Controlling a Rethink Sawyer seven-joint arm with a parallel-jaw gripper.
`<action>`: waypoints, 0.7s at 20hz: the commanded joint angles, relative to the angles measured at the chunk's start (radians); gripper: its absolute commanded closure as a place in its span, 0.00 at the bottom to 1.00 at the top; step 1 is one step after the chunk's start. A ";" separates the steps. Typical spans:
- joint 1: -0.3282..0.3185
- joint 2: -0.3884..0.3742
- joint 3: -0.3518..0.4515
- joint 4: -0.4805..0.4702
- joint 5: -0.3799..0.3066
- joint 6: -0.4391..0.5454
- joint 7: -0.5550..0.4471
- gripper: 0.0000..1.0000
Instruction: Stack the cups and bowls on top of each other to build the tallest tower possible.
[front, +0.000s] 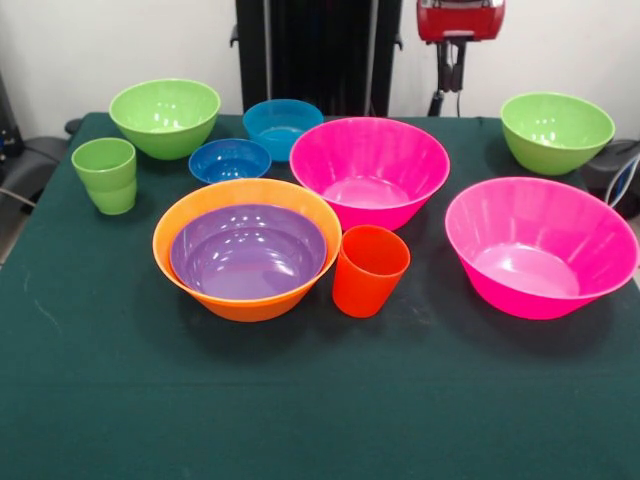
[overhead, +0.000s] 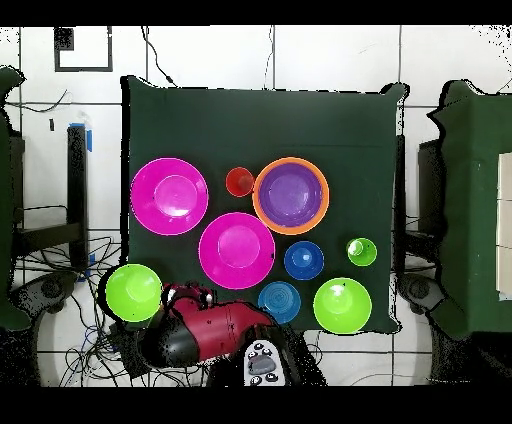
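A large orange bowl holds a purple bowl nested inside it. The orange-red cup stands upright just right of it. The light green cup stands at the left edge. Two pink bowls, two green bowls, a light blue bowl and a small dark blue bowl sit apart on the cloth. My gripper hangs drawn back near the table's far edge, above the cloth, also in the overhead view beside a green bowl.
The dark green cloth table ends close behind the back bowls. The black pedestal stands behind the light blue bowl. A grey button panel sits on the robot's arm. Cables lie on the floor around the table.
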 joint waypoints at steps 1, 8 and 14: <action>-0.002 0.074 0.002 -0.013 0.025 -0.066 0.158 1.00; -0.003 0.126 -0.030 -0.048 0.003 -0.117 0.143 1.00; -0.008 0.167 -0.040 -0.060 0.001 -0.164 0.139 1.00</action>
